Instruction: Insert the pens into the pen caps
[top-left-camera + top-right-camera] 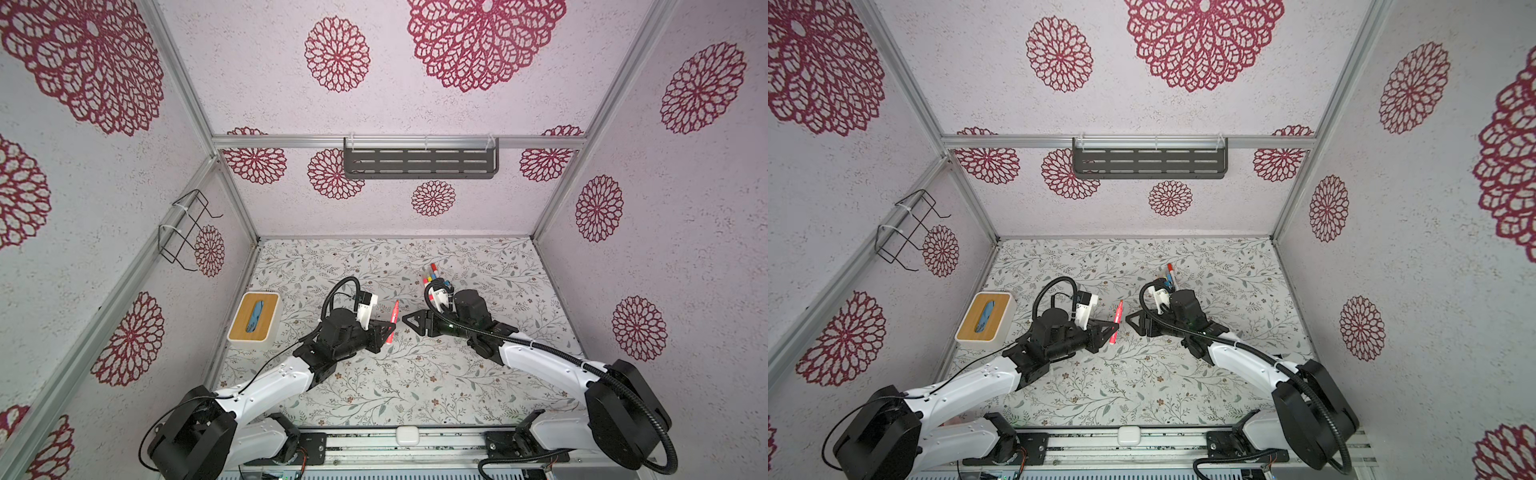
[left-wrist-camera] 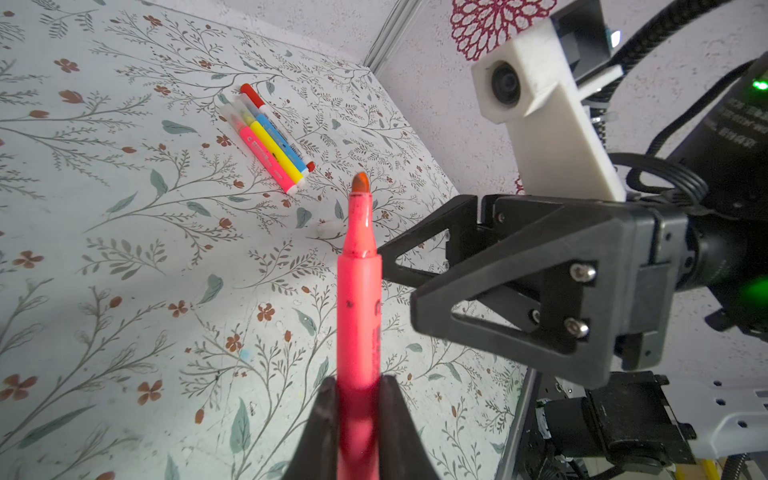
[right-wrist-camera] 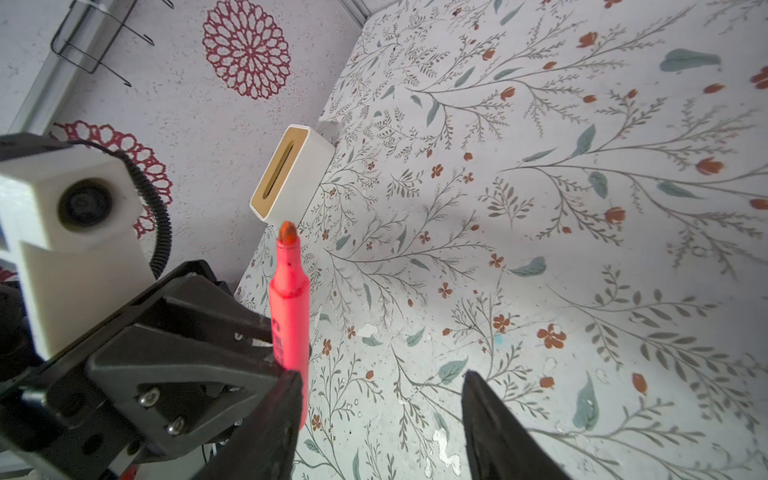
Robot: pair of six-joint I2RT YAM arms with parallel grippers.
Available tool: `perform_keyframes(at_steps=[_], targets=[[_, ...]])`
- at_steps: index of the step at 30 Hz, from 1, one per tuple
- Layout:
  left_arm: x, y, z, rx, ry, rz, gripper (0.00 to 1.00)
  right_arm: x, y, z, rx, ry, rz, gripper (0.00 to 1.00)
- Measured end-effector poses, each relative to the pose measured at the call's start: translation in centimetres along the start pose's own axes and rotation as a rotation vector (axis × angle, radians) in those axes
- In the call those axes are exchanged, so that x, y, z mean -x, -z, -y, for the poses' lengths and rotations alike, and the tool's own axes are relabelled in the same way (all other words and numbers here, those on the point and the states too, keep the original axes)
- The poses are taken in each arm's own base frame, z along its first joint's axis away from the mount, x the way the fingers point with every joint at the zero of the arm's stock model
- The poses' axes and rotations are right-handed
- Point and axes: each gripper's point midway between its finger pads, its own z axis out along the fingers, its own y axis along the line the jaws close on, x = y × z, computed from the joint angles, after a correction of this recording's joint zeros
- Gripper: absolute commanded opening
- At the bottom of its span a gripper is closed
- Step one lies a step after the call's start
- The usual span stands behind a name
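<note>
Status: one pen in hand, no cap on it.

- Left tool (image 2: 358, 399): jaws clamped on the lower barrel of a pink-red pen (image 2: 359, 299). The pen sticks out past the fingertips, its felt tip bare and pointing away from the tool.
- Right tool (image 3: 380, 378): jaws apart, nothing between them. It faces the left tool, fingertips just beside the pen's barrel. I cannot tell whether they touch it.
- Four pens (image 2: 270, 141) (pink, yellow, blue, and a white one with red ends) lie side by side on the table (image 1: 374, 395), beyond the held pen's tip and close behind the right tool's wrist. Each looks capped: pale see-through caps (image 2: 232, 112) on three, a red one on the white pen.
- Small whitish piece (image 2: 330, 227) on the table ahead of the left tool, between it and the four pens. Possibly a loose cap, but too blurred to confirm.

Judgement: four of the five pens appear done. The fifth is left. Neither tool holds a cap, so one must be picked up, lined up with the bare tip and pushed on.
</note>
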Motion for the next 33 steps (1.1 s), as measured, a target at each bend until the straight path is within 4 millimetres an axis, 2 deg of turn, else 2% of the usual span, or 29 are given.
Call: perform_keyframes(at_steps=[8,17,20,25,27,29,33], targets=[[-0.2,-0.1,0.2,0.007,0.0,0.005,0.15,-0.2,-1.2,-1.0,0.047,-0.007,-0.009,0.55],[-0.7,-0.3,0.7,-0.005,-0.008,-0.006,0.15,0.0,-2.1,-2.1,0.095,-0.02,-0.012,0.4],[-0.8,-0.5,1.0,-0.015,-0.01,-0.01,0.15,0.0,-2.2,-2.4,0.105,-0.027,-0.011,0.32],[-1.4,-0.9,1.0,-0.025,-0.009,-0.029,0.15,0.1,-2.3,-2.6,0.118,-0.043,-0.011,0.11],[-1.4,-1.0,1.0,-0.025,-0.009,-0.03,0.19,0.0,-2.3,-2.6,0.12,-0.046,-0.015,0.07],[-1.3,-1.1,1.0,-0.025,-0.006,-0.03,0.28,0.0,-2.3,-2.6,0.121,-0.049,-0.015,0.05],[-1.3,-1.3,1.5,-0.044,-0.007,-0.039,0.38,0.2,-2.3,-2.8,0.127,-0.047,-0.007,0.04]])
